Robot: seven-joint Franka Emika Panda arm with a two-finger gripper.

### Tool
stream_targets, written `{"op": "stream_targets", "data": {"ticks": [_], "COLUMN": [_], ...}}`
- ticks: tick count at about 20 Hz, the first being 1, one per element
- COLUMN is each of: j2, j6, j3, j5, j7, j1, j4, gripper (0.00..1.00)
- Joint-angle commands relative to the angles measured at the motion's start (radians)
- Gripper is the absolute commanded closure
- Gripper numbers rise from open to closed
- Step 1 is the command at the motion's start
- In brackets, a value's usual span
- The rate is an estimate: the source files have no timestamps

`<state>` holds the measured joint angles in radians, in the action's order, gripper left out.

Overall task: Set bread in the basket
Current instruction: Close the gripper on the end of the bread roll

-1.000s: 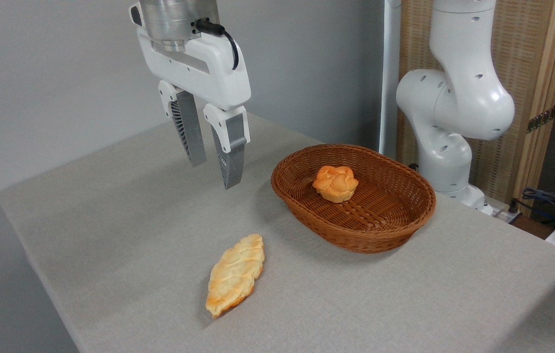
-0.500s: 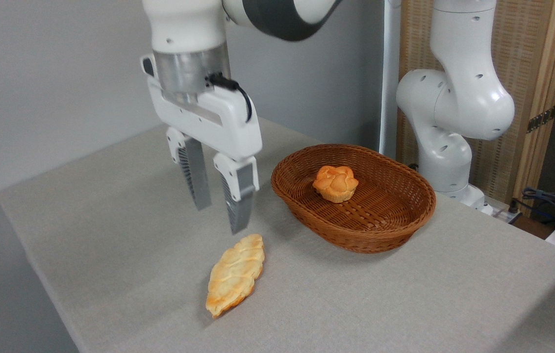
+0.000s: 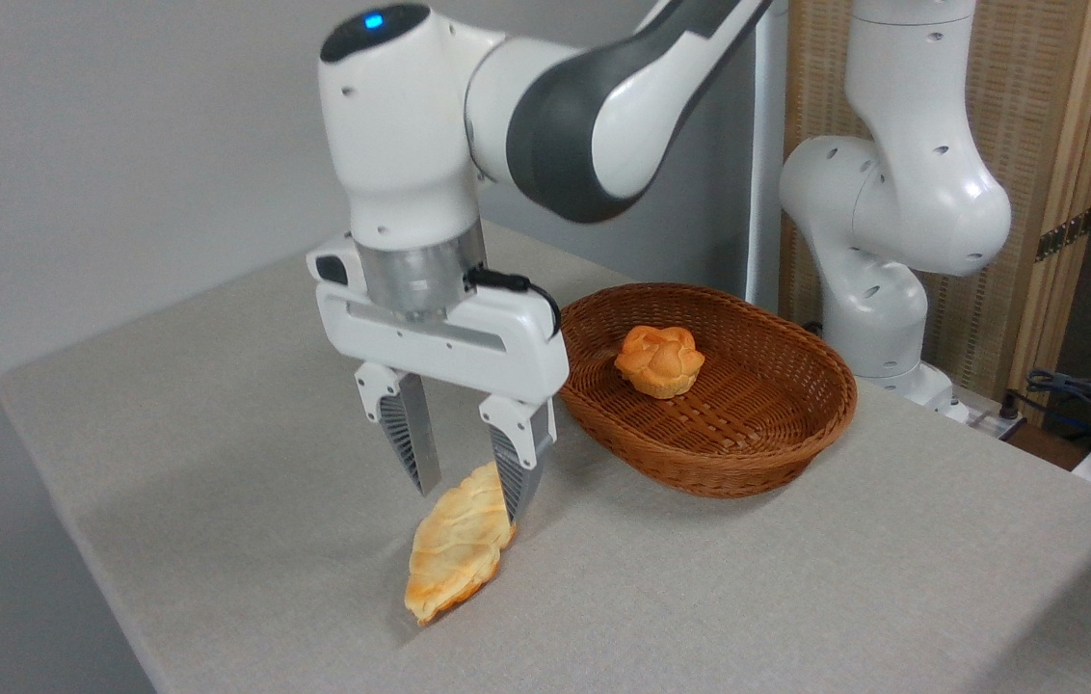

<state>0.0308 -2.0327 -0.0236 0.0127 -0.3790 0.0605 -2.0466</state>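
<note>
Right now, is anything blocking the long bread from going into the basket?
Nothing visible does. The table between the bread and the basket is bare. A small bun sits inside the basket, but free floor remains beside it.

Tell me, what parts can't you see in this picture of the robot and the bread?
- The bread's far tip: the gripper's finger on the picture's right covers it, so touch cannot be judged.
- The basket's left rim: hidden behind the gripper body.
- The small bun's underside: it rests on the weave.
- The table's right and front parts: cut off by the picture edges.
</note>
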Motion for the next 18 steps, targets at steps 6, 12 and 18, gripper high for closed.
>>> {"op": "stream_targets", "data": {"ticks": [6, 12, 18], "j2": [-0.012, -0.020, -0.038], "j6": [-0.097, -0.095, -0.097], "j3": [-0.001, 0.014, 0.021], "j5": [0.041, 0.026, 0.024], "j7": [0.060, 0.060, 0.058], "j1": [0.027, 0.028, 0.027], "j4": [-0.053, -0.063, -0.066], "gripper": [0.00, 0.00, 0.00]}}
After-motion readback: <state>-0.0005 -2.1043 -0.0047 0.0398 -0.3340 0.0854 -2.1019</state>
